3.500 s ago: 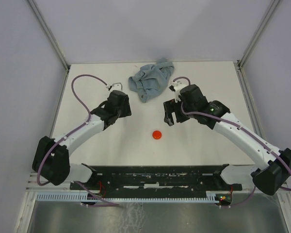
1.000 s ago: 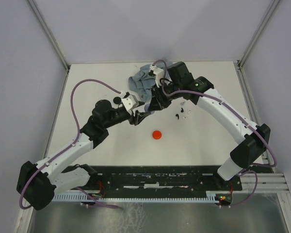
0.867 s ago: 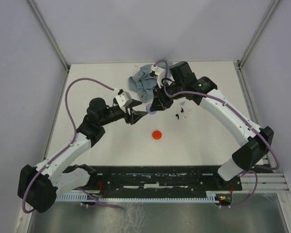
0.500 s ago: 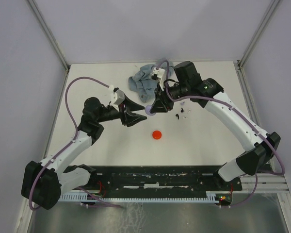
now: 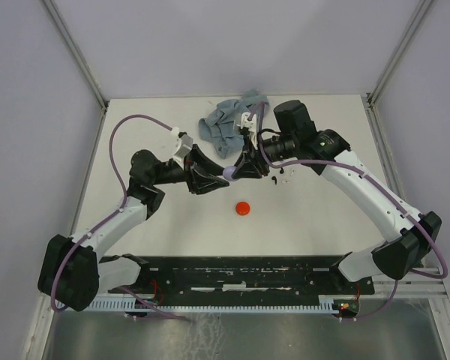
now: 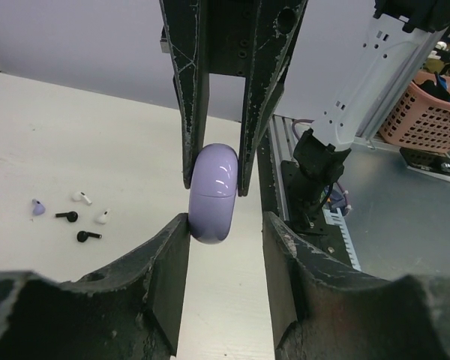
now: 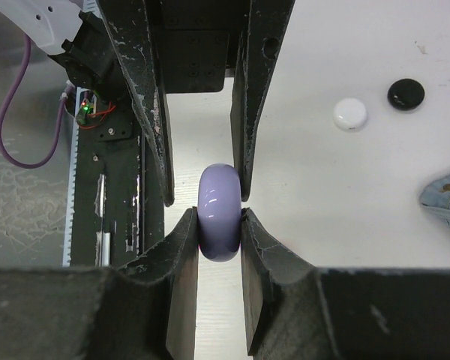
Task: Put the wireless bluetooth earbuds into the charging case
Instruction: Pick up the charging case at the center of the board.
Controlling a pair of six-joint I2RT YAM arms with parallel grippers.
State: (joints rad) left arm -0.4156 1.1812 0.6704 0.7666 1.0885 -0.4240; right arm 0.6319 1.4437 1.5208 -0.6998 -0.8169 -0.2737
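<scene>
While the right hand (image 7: 219, 219) clamps the case (image 6: 212, 193) aloft, the left hand (image 6: 225, 220), fingers apart, straddles its other end, likely to share the grip and pry it open, earbuds (image 6: 67, 217) lying loose on the desk (image 6: 97, 150) nearby.

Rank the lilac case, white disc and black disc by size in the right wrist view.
1. The lilac case: largest, but nearest the camera.
2. The white disc and black disc: alike, unranked.
</scene>
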